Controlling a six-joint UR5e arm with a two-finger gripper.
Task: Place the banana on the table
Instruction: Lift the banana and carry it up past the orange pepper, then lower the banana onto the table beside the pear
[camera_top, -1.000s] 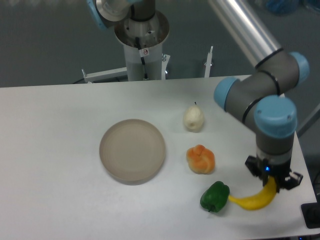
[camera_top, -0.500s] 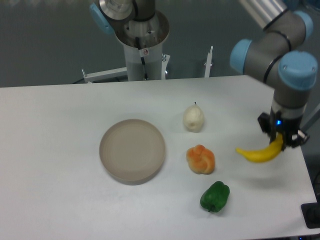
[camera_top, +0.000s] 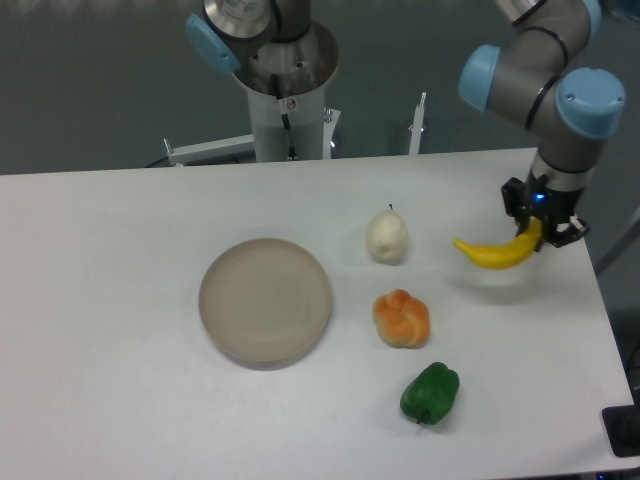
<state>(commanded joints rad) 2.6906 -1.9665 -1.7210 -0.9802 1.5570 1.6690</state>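
The gripper (camera_top: 541, 230) is clenched on one end of the banana (camera_top: 492, 254), which hangs in the air above the table (camera_top: 110, 330), casting a faint shadow on the white surface just beneath it. Taking the beige plate (camera_top: 265, 299) as the landmark: the banana is far to the plate's right and a little farther back, near the table's right edge. A pale pear-like fruit (camera_top: 386, 236) sits right of the plate and slightly behind it, between plate and banana. An orange lumpy fruit (camera_top: 401, 318) lies just right of the plate, nearer the front. A green pepper (camera_top: 430, 393) rests right of the plate and well forward.
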